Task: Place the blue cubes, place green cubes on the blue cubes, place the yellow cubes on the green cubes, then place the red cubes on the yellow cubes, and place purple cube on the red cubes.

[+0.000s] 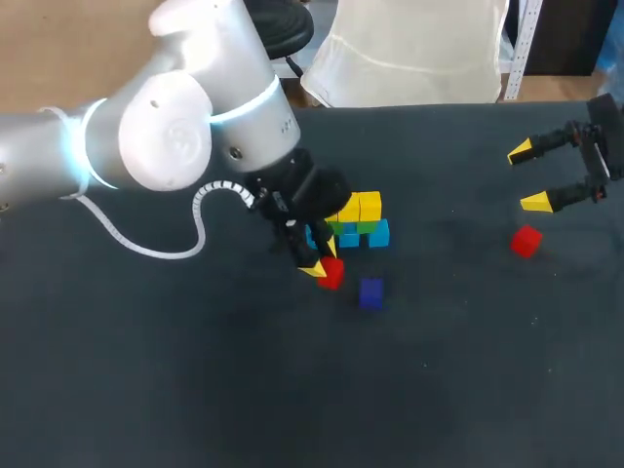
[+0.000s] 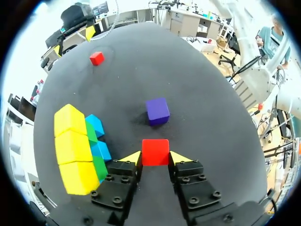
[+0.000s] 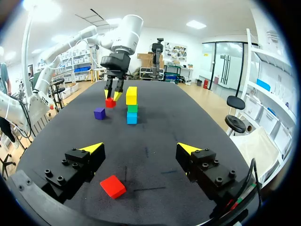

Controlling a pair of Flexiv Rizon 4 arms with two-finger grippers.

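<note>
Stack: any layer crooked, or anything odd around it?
Nothing stands out. The stack sits straight, blue under green under yellow. The left tool grips one red cube squarely. The purple cube and the other red cube lie loose, waiting their turn.

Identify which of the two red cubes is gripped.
The red cube beside the stack: the left gripper presses its yellow tips against two opposite sides. The other red cube lies loose near the open right gripper.

cube stack (image 1: 363,220) partly hidden behind left arm (image 1: 175,127)
</note>
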